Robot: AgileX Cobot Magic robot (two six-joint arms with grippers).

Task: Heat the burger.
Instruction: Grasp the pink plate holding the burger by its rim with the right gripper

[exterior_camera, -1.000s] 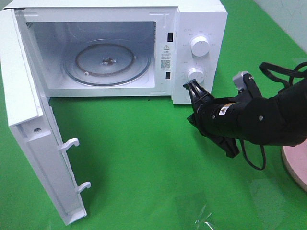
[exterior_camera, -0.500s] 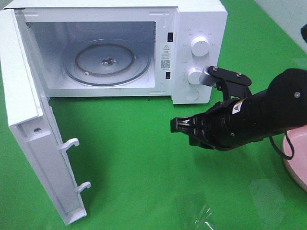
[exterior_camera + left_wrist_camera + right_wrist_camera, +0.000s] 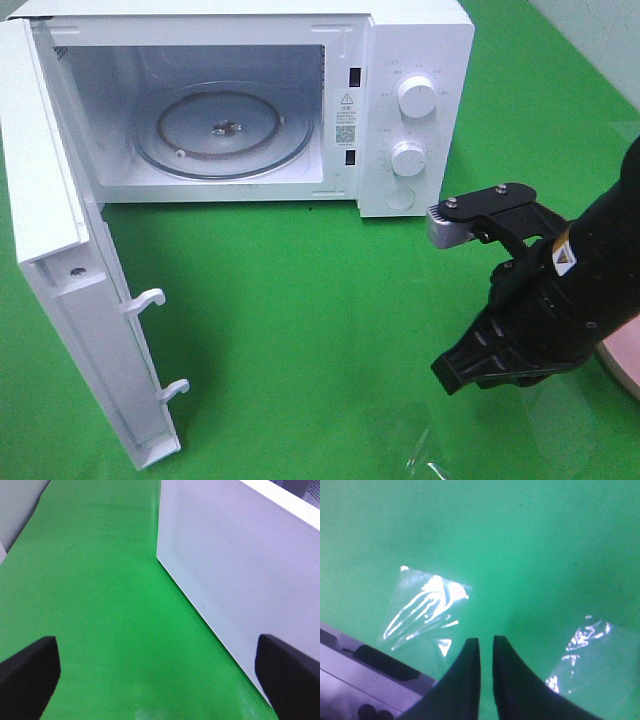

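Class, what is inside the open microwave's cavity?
Only a bare glass turntable lies inside the microwave; nothing rests on it. The cavity's ceiling is hidden behind the casing's top edge.

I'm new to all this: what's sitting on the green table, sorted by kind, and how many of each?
Microwave: 1
Pink plate: 1 (only its edge shows)
Clear film patches: 2
Total: 4
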